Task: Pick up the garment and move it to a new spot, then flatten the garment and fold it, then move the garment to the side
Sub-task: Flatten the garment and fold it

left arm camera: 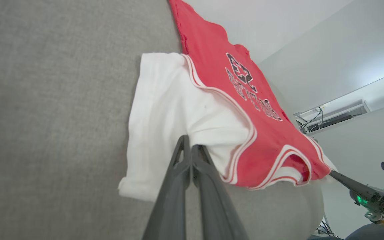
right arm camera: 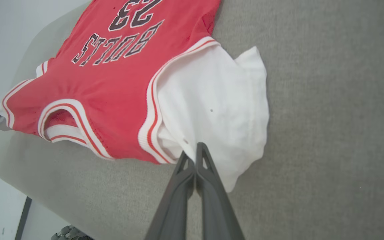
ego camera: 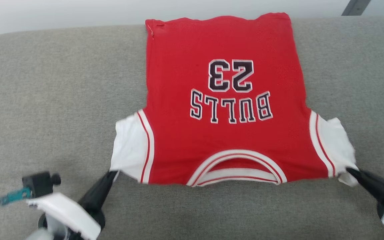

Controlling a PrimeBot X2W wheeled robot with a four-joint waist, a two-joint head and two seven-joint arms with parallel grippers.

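The garment (ego camera: 225, 100), a red jersey with white sleeves and "BULLS 23" lettering, lies spread flat on the grey cushion, collar toward me. My left gripper (ego camera: 113, 173) is shut on the edge of the white sleeve at the lower left. The left wrist view shows its fingers (left arm camera: 190, 148) pinching that sleeve (left arm camera: 165, 110). My right gripper (ego camera: 348, 170) is shut on the other white sleeve at the lower right. In the right wrist view its tips (right arm camera: 194, 150) grip the sleeve cloth (right arm camera: 218, 106). The garment (right arm camera: 112, 80) is stretched between both grippers.
The grey cushioned surface (ego camera: 52, 100) extends wide on both sides of the jersey. Its far edge meets a pale wall along the top. A dark metal leg (ego camera: 355, 6) shows at the top right. Shelving with cables (left arm camera: 332, 116) stands beyond the cushion.
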